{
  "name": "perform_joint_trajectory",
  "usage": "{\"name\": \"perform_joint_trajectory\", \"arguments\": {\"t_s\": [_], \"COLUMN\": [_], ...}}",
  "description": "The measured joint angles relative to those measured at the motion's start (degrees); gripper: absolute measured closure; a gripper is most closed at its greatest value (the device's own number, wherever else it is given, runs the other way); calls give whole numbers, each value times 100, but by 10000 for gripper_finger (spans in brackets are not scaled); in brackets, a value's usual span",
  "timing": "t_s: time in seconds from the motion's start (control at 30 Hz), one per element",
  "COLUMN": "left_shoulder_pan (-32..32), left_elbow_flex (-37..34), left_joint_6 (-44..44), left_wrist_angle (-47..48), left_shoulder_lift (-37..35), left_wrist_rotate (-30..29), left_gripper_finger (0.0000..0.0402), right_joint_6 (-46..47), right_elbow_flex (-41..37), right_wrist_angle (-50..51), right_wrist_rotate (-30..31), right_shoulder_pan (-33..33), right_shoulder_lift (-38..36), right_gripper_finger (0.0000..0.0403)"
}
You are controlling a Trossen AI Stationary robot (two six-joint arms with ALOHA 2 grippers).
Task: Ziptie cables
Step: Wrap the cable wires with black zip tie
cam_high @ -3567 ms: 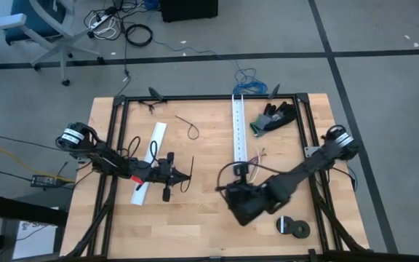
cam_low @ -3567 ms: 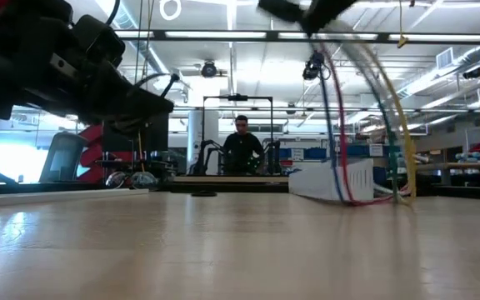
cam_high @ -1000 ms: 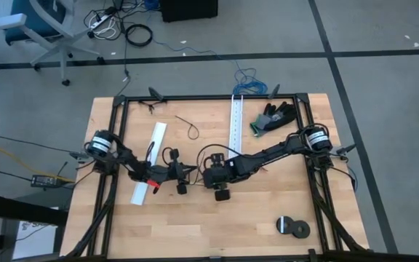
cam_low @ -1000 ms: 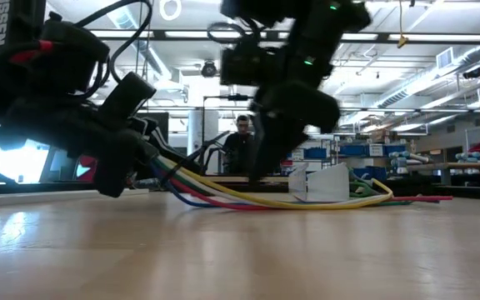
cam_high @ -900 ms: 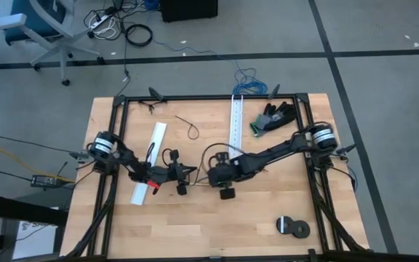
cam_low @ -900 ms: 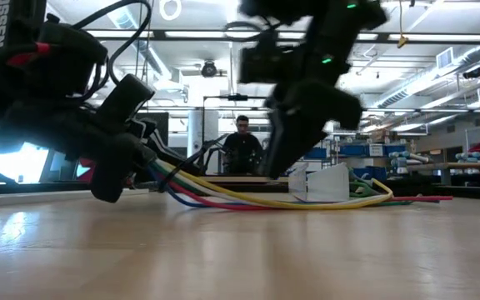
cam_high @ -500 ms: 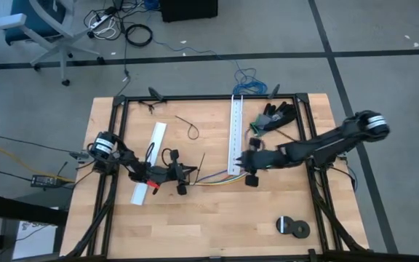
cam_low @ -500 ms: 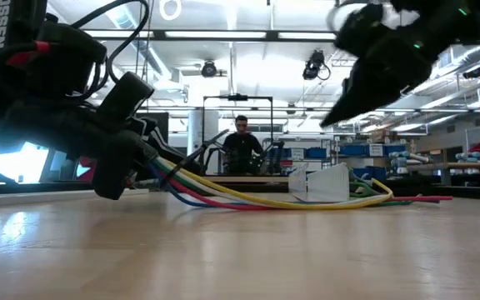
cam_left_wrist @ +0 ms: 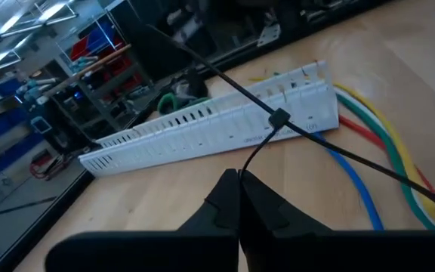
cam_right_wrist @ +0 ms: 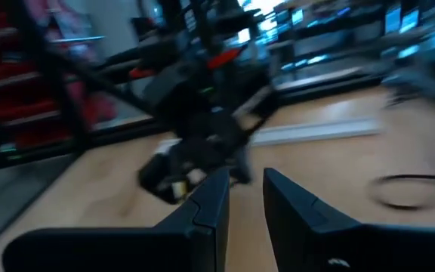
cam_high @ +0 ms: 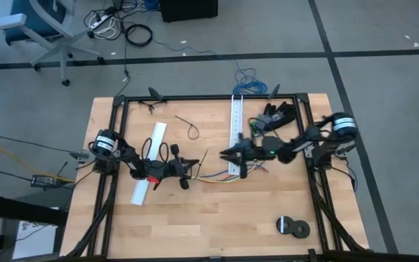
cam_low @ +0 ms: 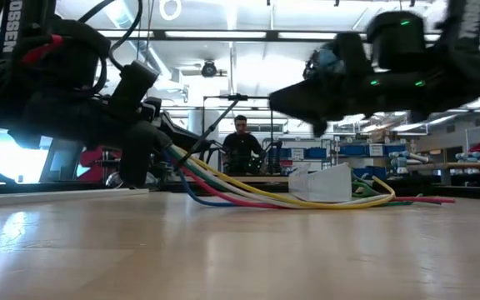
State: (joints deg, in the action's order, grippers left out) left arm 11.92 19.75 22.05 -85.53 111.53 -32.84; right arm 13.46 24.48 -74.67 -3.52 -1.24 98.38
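The cables [cam_high: 214, 178], coloured wires, lie from my left gripper [cam_high: 188, 169] toward the white channel [cam_high: 237, 131]; their end by that gripper is raised off the wood [cam_low: 192, 171]. A black ziptie [cam_left_wrist: 278, 119] loops over them, its tail standing up [cam_high: 204, 156]. My left gripper [cam_left_wrist: 239, 180] is shut on the ziptie. My right gripper [cam_high: 222, 153] hovers level above the channel, pointing at the left gripper, its fingers [cam_right_wrist: 246, 193] apart with nothing between them. My left gripper pinches the thin black ziptie strip [cam_left_wrist: 246, 162] between its two fingertips, a little below the ziptie's head. The fingers come in level from the table's left. The loop runs on round the cables [cam_left_wrist: 384, 143], and the tail [cam_left_wrist: 180, 45] sticks up and away.
A second white strip [cam_high: 151, 149] lies under my left arm. A loose ziptie [cam_high: 189, 129] lies at the back, dark gloves [cam_high: 273, 116] at the back right, a tape roll [cam_high: 293, 227] at the front right. Black frame rails [cam_high: 119, 131] run along the table's sides.
My right gripper has left the cables beside my left gripper, swung up and toward the table's right edge, then come back over the white channel, now level. My left wrist has turned a little, and the cables' end by it is lower than when my right gripper held it up.
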Motion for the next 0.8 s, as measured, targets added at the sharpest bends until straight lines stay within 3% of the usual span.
{"name": "perform_joint_trajectory", "arguments": {"t_s": [0.2, 0.4, 0.8], "left_shoulder_pan": [-95, -109, -111], "left_elbow_flex": [51, 191, 252], "left_joint_6": [16, 22, 24], "left_wrist_angle": [-191, -206, -158], "left_shoulder_lift": [0, 0, 0], "left_wrist_rotate": [-4, -4, -9], "left_gripper_finger": [398, 398, 398], "right_joint_6": [617, 1085, 1074], "right_elbow_flex": [951, 1640, 1898], "right_wrist_angle": [18, 58, 145], "right_wrist_rotate": [-1223, -1699, -2036], "right_shoulder_pan": [-113, -117, -292], "right_shoulder_lift": [1124, 1783, 1863], "right_gripper_finger": [330, 331, 331]}}
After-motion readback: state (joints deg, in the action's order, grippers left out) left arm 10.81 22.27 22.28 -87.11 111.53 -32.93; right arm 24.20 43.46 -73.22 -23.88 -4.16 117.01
